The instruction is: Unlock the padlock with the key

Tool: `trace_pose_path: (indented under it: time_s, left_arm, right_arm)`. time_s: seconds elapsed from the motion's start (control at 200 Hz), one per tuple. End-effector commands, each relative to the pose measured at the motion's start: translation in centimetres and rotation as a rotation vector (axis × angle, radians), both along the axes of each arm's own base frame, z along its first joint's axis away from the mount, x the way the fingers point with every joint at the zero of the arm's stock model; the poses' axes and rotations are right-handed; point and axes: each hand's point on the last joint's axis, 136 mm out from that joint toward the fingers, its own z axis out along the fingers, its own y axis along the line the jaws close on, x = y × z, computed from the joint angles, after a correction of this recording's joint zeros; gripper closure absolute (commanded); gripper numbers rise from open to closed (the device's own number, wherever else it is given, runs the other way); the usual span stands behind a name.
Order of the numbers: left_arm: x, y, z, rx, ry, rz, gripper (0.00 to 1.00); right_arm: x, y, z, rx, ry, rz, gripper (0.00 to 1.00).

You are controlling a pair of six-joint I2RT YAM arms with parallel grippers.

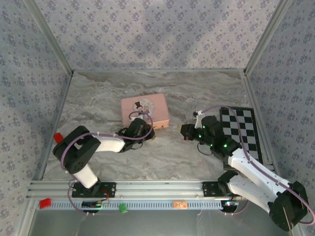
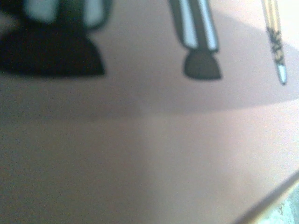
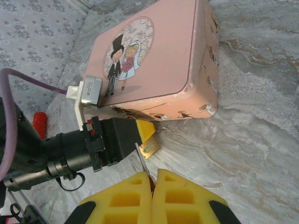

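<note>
The left gripper is just in front of the pink illustrated tin box (image 3: 154, 60) on the grey marbled table (image 3: 261, 130), the right one still off to the right and higher up. The left gripper (image 3: 145, 139) is pinching the tiny brass-gold padlock (image 3: 150, 147), which is tilting on one corner just beside the tin's near wall, probably so that the keyway is facing the other arm. The right gripper (image 3: 153, 186) is pressing its yellow foam fingertips together on the thin silver key (image 3: 142, 159), its blade pointing at the padlock body (tip still well short of it). Count: one padlock, one key, one tin.
</note>
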Motion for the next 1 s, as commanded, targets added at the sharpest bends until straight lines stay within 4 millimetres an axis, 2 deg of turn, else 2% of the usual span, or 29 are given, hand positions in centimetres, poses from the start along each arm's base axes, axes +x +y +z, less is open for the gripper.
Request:
trace_pose_path:
  time_s: [0.0,0.11,0.215,0.35,0.66,0.994]
  left_arm:
    - [-1.3,1.2,-1.5,0.054,0.059,-0.011,0.9]
    - [-0.9,1.4,-1.4,0.04,0.058,-0.01,0.9]
    - [-0.8,1.9,-1.4,0.016,0.063,0.001,0.91]
    - [-0.7,2.4,-1.1,-0.035,0.069,0.011,0.91]
    - [-0.9,3.2,-0.5,-0.084,0.081,-0.005,0.91]
    - [-0.3,3.5,-0.6,-0.134,0.119,-0.003,0.91]
  right_arm:
    - [0.5,-0.5,0.2,-0.01,0.033,-0.066,1.0]
    - [0.7,-1.0,-0.9,-0.027,0.087,-0.109,1.0]
    - [0.8,-0.9,-1.0,-0.018,0.12,-0.132,1.0]
    - [1.0,-0.3,-1.1,-0.004,0.15,-0.139,1.0]
    - [1.0,1.5,-2.6,0.029,0.21,-0.163,1.0]
    - [0.5,2.2,-3.0,0.048,0.206,-0.169,1.0]
